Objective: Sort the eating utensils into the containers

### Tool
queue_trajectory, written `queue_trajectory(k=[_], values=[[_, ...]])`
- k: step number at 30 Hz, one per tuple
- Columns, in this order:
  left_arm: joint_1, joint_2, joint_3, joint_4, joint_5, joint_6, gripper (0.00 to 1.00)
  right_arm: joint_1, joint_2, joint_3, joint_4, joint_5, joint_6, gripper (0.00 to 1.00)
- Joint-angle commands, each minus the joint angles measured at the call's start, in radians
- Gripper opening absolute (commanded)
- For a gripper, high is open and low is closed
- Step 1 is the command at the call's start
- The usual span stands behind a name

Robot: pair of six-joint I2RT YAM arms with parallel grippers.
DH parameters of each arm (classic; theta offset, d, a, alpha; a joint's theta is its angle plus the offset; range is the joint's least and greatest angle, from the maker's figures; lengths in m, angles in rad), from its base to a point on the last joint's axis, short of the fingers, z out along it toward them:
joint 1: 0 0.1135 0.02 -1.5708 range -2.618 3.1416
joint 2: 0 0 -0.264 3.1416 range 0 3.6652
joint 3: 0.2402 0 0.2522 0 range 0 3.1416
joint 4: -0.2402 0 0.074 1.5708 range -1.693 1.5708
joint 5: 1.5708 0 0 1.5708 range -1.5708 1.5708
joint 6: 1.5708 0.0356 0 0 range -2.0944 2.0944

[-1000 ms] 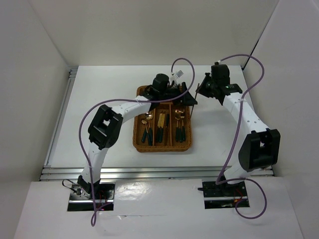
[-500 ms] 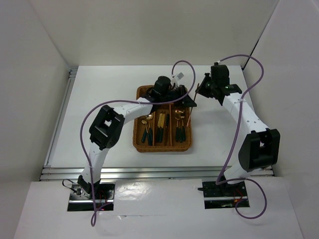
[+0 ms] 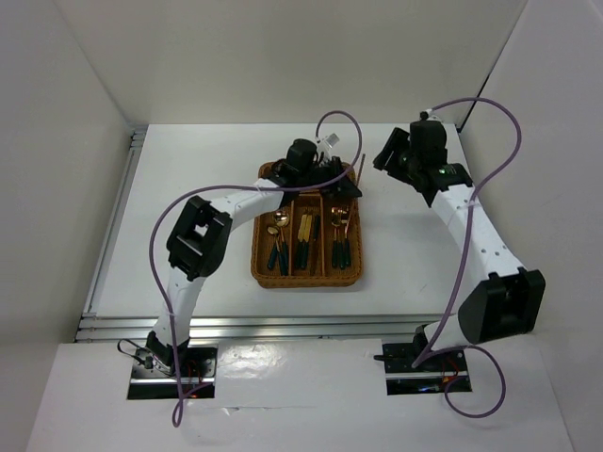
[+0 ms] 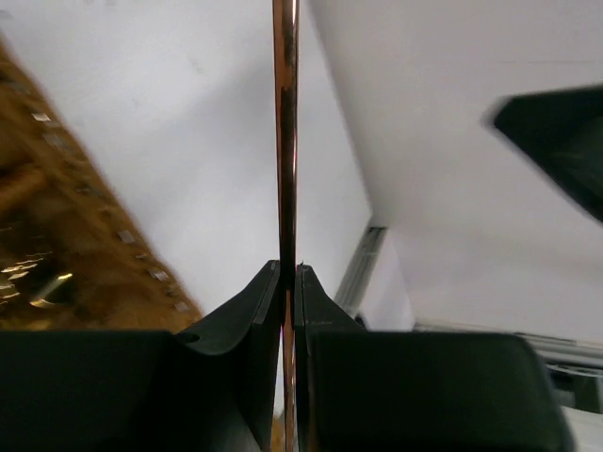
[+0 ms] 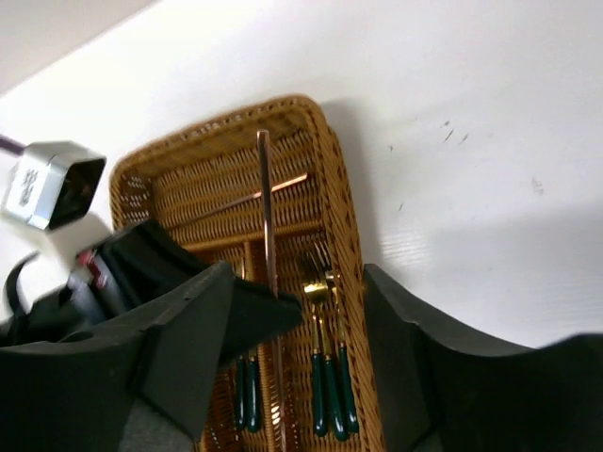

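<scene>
Chopstick [image 4: 285, 141] clamped in left gripper [image 4: 288, 282], poised over wicker tray [image 5: 332, 179], far crosswise slot; second chopstick [image 5: 283, 185] lies in that slot; spoons [image 3: 275, 229], knives [image 3: 304, 228], forks [image 5: 318, 282] already in long slots; right gripper [image 5: 300, 282] spread wide, empty; likely final piece.

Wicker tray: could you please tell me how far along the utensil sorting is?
Done: spoons, knives and forks lie in the long slots of the tray, and one chopstick lies in the crosswise slot. In hand: the left gripper is shut on a second chopstick over the tray. Left: setting it down. The right gripper is open, empty.
</scene>
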Motion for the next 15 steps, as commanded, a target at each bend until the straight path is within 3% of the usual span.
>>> queue_trajectory(k=[1,3,4,8,15], values=[[0.049,0.015,0.190,-0.201,0.046,0.226,0.15,0.008,-0.116,0.004,-0.001,0.093,-0.023,0.66],[0.075,0.067,0.315,-0.381,0.046,0.393,0.15,0.008,-0.127,-0.005,-0.012,0.131,-0.033,0.70],[0.075,0.080,0.415,-0.553,0.025,0.559,0.15,0.008,-0.141,-0.005,-0.025,0.146,-0.033,0.71],[0.096,0.053,0.459,-0.750,-0.142,0.860,0.15,-0.001,-0.152,-0.036,-0.045,0.194,-0.033,0.74],[0.084,-0.109,0.255,-0.711,-0.400,1.268,0.15,-0.001,-0.142,-0.080,-0.065,0.252,-0.023,0.74]])
